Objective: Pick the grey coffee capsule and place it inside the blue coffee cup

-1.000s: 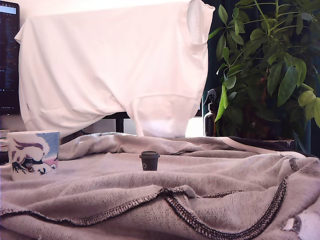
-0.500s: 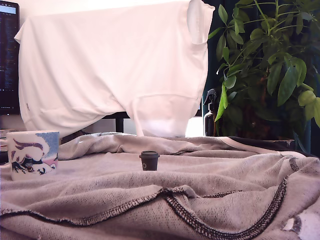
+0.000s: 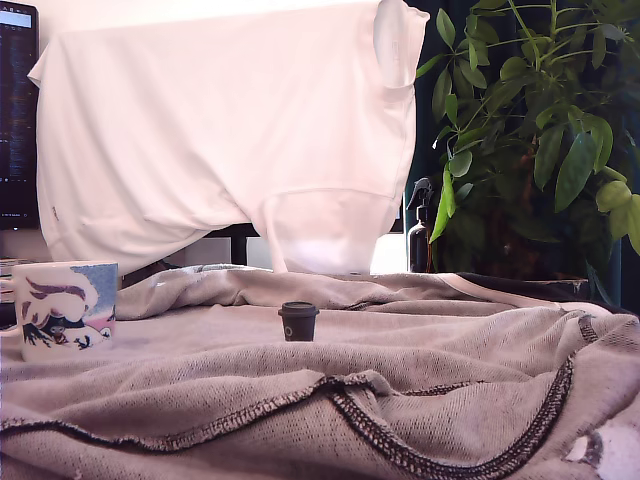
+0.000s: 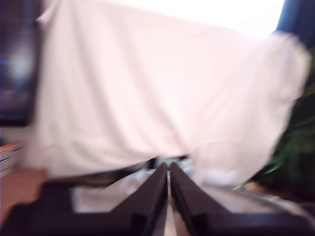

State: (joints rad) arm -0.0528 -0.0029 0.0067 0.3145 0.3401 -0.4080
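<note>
The gripper (image 4: 168, 169), clenched on nothing (wrist view blurred), points level at the backdrop; the upright grey coffee capsule (image 3: 298, 321) isn't before it.

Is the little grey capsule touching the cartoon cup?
Apart. The exterior view shows bare blanket between the grey capsule and the cup.

My exterior camera sits low, near the rumpled grey knit blanket (image 3: 300, 400), looking level across it toward the white draped sheet (image 3: 230, 130) filling the frame's upper half. My wrist camera, blurred, faces that same sheet (image 4: 162, 88) over its two dark fingers (image 4: 152, 196) at bottom centre.
</note>
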